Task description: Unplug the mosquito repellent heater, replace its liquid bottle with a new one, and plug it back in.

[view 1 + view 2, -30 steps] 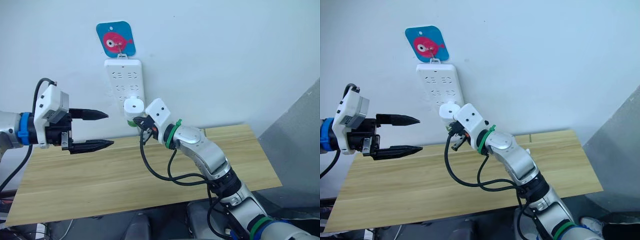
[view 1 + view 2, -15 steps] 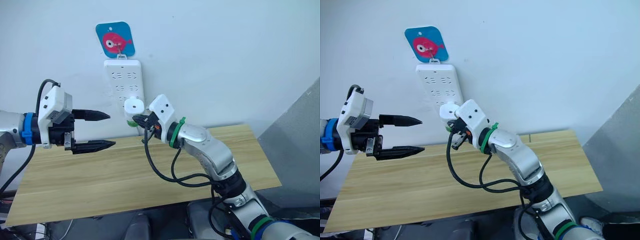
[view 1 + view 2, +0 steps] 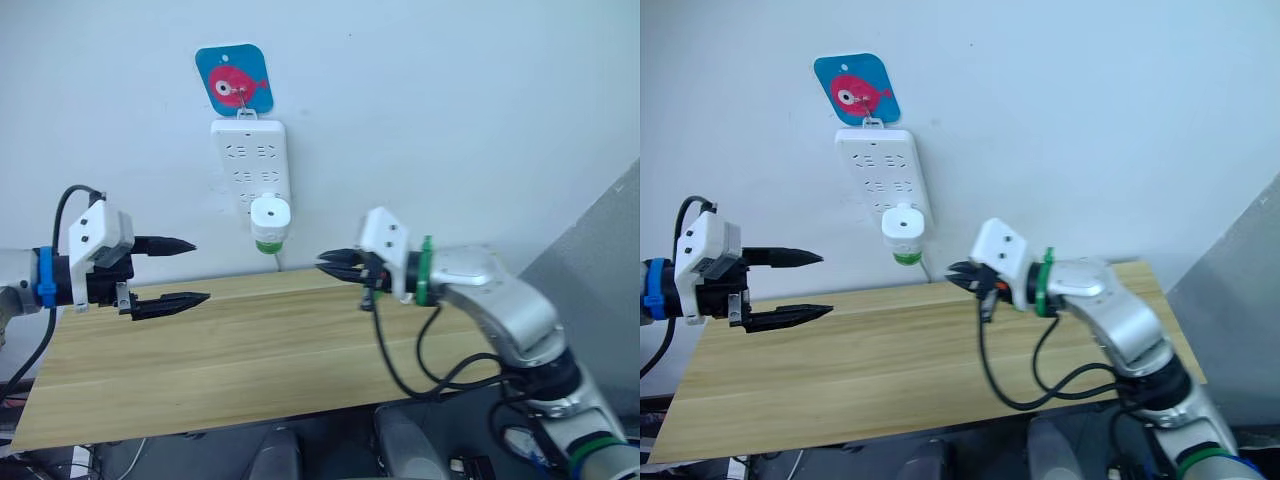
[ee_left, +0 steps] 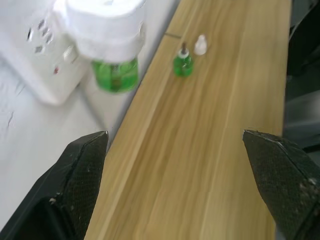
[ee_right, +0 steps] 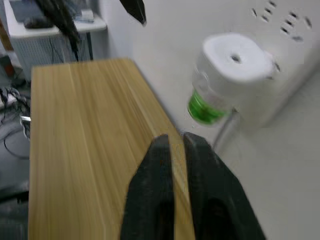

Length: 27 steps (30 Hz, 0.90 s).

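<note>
White plastic, the heater [image 3: 270, 215] sits plugged into the strip [image 3: 250, 160] on the wall, above the tabletop [image 3: 300, 340]. Your left gripper [image 3: 170, 272] has its fingers apart; your right gripper [image 3: 330, 262] has them together, empty. It looks light, hard and smooth, so hold its round sides and pull straight out.

A: Count?
B: 1 mosquito repellent heater [image 3: 270, 216] with a green bottle, 1 power strip [image 3: 250, 160], 1 fish sticker [image 3: 234, 81].
A: On the table [image 3: 250, 350]?
B: 1 spare green bottle [image 4: 183, 64], 1 white cap [image 4: 200, 44], probably; blurry.
</note>
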Each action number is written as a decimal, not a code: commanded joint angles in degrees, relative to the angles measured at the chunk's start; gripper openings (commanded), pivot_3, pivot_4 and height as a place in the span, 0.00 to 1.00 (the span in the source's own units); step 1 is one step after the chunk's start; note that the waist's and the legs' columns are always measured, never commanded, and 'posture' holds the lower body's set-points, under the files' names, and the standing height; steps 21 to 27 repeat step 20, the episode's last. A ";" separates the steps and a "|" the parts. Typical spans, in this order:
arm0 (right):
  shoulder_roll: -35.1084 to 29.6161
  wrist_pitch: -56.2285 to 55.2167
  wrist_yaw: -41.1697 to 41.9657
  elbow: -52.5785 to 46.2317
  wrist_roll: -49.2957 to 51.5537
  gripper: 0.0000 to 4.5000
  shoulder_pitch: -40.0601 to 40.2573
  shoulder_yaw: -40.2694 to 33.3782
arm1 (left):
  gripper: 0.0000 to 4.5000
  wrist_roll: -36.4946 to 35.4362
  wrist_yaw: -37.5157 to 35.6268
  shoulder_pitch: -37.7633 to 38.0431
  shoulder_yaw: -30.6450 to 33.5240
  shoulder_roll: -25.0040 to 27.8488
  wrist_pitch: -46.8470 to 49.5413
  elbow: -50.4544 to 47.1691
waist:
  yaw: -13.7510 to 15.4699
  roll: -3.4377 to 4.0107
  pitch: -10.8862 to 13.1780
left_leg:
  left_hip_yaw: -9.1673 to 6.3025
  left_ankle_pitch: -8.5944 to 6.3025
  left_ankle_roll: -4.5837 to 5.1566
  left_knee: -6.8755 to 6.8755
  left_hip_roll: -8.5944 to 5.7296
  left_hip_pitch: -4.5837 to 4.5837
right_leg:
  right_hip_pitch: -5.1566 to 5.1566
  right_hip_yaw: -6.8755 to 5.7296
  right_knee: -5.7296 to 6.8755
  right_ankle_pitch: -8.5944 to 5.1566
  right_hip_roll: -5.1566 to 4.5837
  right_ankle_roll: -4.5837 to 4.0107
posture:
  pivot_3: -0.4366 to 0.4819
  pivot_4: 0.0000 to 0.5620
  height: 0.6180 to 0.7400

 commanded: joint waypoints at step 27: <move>-31.18 -17.99 25.26 9.39 4.18 0.99 12.05 -23.21 | 1.00 3.69 3.83 11.31 9.10 -1.01 -0.11 -3.88 | 2.11 0.00 -2.88 | 0.33 -0.11 0.17 -0.06 0.08 0.74 | 0.80 0.10 -0.52 -0.01 0.00 0.01 | 0.45 0.06 1.00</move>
